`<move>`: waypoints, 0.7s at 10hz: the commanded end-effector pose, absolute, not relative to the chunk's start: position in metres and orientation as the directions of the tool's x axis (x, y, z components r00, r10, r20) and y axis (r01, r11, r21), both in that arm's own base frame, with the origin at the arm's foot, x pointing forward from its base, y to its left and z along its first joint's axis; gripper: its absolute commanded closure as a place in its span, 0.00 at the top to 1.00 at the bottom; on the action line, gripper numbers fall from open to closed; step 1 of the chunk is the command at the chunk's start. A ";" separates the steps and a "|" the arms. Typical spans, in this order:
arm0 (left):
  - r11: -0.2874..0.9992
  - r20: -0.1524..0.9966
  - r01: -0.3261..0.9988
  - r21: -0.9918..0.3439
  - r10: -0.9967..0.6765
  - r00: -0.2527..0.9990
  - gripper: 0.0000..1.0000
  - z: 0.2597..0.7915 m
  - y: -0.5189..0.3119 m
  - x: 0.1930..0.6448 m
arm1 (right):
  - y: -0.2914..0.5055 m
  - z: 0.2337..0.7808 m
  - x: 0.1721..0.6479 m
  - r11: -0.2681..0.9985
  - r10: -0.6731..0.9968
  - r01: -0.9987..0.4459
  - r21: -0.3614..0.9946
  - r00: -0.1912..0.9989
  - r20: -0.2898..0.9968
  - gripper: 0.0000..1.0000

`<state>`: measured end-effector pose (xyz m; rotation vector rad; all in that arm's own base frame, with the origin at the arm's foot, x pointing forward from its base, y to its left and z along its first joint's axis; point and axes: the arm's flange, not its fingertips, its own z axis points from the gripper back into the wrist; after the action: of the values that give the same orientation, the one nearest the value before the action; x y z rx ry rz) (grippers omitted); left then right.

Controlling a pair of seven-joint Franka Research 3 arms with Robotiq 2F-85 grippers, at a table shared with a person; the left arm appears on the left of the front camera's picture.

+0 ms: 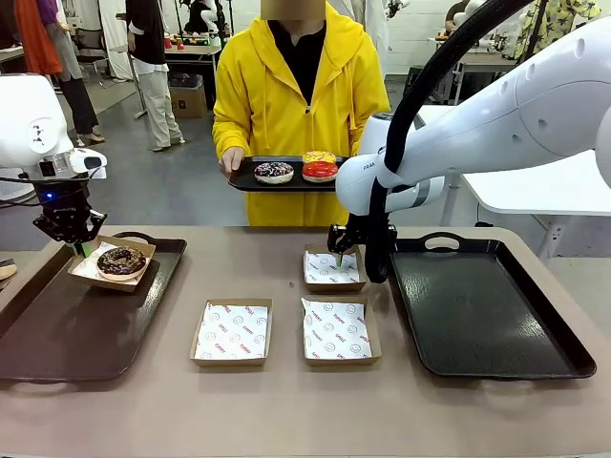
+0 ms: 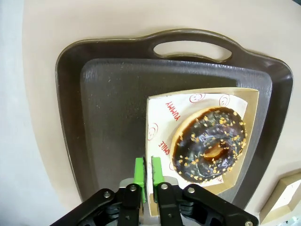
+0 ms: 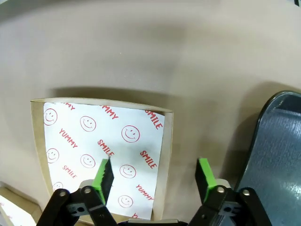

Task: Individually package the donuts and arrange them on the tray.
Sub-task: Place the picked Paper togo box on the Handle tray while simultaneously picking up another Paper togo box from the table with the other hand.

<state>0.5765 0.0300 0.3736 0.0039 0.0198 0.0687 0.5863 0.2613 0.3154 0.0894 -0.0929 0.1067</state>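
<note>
A dark chocolate donut lies in a paper-lined cardboard box on the left tray. My left gripper is shut on that box's near wall. My right gripper is open, and its fingers straddle the side wall of an empty lined box. Across the table a person holds a black tray with a sprinkled donut, a red donut and a yellow donut.
Two more empty lined boxes sit at the middle front of the table. A dark tray with nothing on it lies to the right, close beside my right gripper.
</note>
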 end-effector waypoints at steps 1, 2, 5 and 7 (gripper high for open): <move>0.999 -0.018 -0.046 -0.023 0.046 0.999 1.00 0.377 0.035 0.578 | 0.267 0.318 0.592 0.994 0.071 -0.078 0.078 0.993 0.093 0.00; 0.999 -0.019 -0.047 -0.023 0.047 0.999 1.00 0.377 0.035 0.578 | 0.267 0.319 0.592 0.995 0.057 -0.065 0.077 0.994 0.096 0.00; 0.998 -0.022 -0.048 -0.027 0.047 0.999 0.90 0.376 0.035 0.578 | 0.265 0.320 0.591 0.998 -0.002 -0.005 0.070 0.996 0.095 0.06; 0.999 -0.026 -0.046 -0.026 0.046 0.999 1.00 0.375 0.036 0.578 | 0.264 0.319 0.591 0.997 -0.004 -0.003 0.078 0.996 0.086 0.00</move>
<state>0.5764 0.0303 0.3737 -0.0074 0.0209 0.0659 0.5896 0.2595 0.3189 0.0907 -0.0959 0.0265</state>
